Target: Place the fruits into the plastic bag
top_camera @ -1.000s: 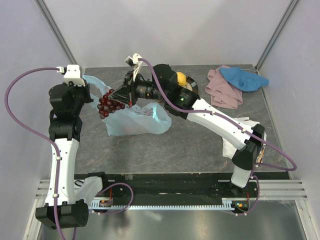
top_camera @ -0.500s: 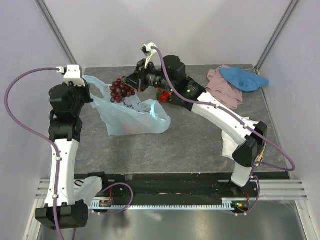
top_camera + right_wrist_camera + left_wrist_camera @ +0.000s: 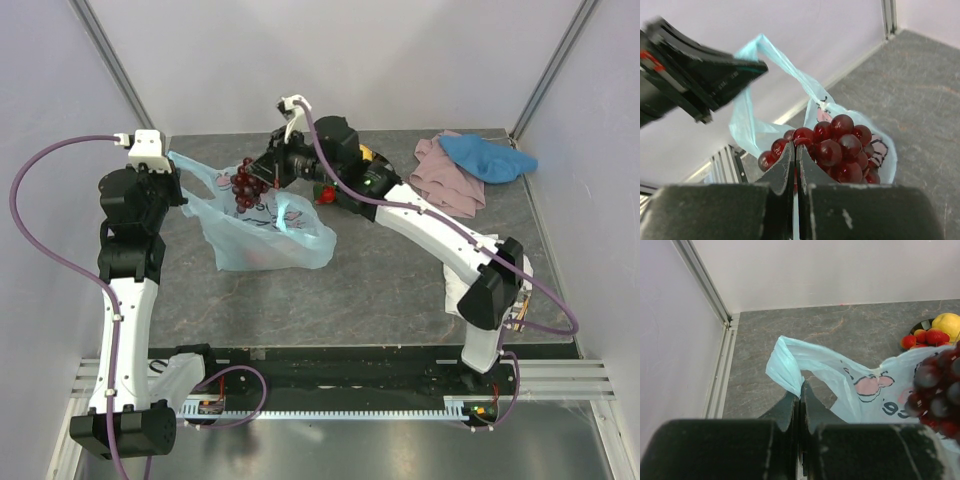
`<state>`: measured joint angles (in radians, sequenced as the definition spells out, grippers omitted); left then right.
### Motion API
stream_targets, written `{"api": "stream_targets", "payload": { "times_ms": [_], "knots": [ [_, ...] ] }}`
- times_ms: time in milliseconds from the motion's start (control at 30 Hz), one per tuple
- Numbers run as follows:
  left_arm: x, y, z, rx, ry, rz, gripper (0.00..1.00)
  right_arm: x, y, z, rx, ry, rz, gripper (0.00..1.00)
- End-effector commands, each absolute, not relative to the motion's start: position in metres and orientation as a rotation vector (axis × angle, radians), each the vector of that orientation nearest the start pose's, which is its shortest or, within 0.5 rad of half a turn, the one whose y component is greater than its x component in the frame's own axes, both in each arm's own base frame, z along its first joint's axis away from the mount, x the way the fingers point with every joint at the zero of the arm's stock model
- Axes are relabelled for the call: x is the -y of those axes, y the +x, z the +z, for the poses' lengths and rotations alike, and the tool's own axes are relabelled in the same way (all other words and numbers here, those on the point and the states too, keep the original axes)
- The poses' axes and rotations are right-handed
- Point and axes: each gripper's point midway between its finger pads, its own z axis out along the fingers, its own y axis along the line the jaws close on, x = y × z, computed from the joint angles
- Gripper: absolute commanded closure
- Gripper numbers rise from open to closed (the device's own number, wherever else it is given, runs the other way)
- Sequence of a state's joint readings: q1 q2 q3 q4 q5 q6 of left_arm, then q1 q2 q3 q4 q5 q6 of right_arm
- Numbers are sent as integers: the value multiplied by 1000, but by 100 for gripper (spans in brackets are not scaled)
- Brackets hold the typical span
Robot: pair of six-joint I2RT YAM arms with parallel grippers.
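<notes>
The light-blue plastic bag lies on the table left of centre. My left gripper is shut on one bag handle and holds it up at the left. My right gripper is shut on a bunch of dark red grapes and holds it over the bag's mouth. The grapes also show at the right edge of the left wrist view. A yellow lemon and red strawberries sit on a dark-rimmed plate behind the bag. No orange or apple shows.
A pink cloth with a blue cloth on it lies at the back right. White cloth lies by the right arm's base. Walls stand close on the left, back and right.
My right gripper has carried the grapes from the bag's left side up toward the back, then settled them over the bag's mouth. The left arm has kept hold of the handle.
</notes>
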<state>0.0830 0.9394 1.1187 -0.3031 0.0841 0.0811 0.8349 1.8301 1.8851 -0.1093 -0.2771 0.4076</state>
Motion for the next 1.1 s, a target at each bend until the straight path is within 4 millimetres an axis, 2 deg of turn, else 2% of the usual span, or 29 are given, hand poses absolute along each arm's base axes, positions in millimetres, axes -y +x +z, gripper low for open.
{"api": "stream_targets", "payload": {
  "times_ms": [0, 33, 133, 233, 300, 467, 533, 633, 900, 1000, 1067],
  "knots": [
    [-15, 337, 370, -1641, 109, 75, 98, -473, 332, 373, -1692, -597, 1069, 100],
    [-16, 337, 371, -1640, 106, 79, 98, -472, 339, 364, -1726, -563, 1032, 100],
    [-15, 337, 370, -1639, 109, 73, 98, -468, 353, 352, -1774, -492, 948, 100],
    [-15, 337, 371, -1638, 111, 73, 98, -465, 359, 345, -1788, -484, 829, 100],
    [-15, 337, 371, -1638, 108, 77, 98, -468, 355, 344, -1786, -507, 808, 100],
    [-14, 337, 371, -1638, 110, 74, 98, -482, 324, 337, -1783, -616, 779, 100],
    [-14, 337, 371, -1638, 111, 71, 98, -487, 311, 328, -1802, -659, 789, 100],
    [-14, 337, 371, -1638, 111, 66, 98, -492, 303, 313, -1838, -700, 771, 100],
    [-13, 338, 370, -1636, 114, 63, 98, -491, 310, 245, -2003, -741, 628, 100],
    [-12, 338, 370, -1637, 115, 60, 98, -489, 314, 231, -2029, -749, 580, 100],
    [-12, 337, 371, -1634, 114, 61, 98, -490, 317, 230, -2031, -745, 564, 100]
  ]
}}
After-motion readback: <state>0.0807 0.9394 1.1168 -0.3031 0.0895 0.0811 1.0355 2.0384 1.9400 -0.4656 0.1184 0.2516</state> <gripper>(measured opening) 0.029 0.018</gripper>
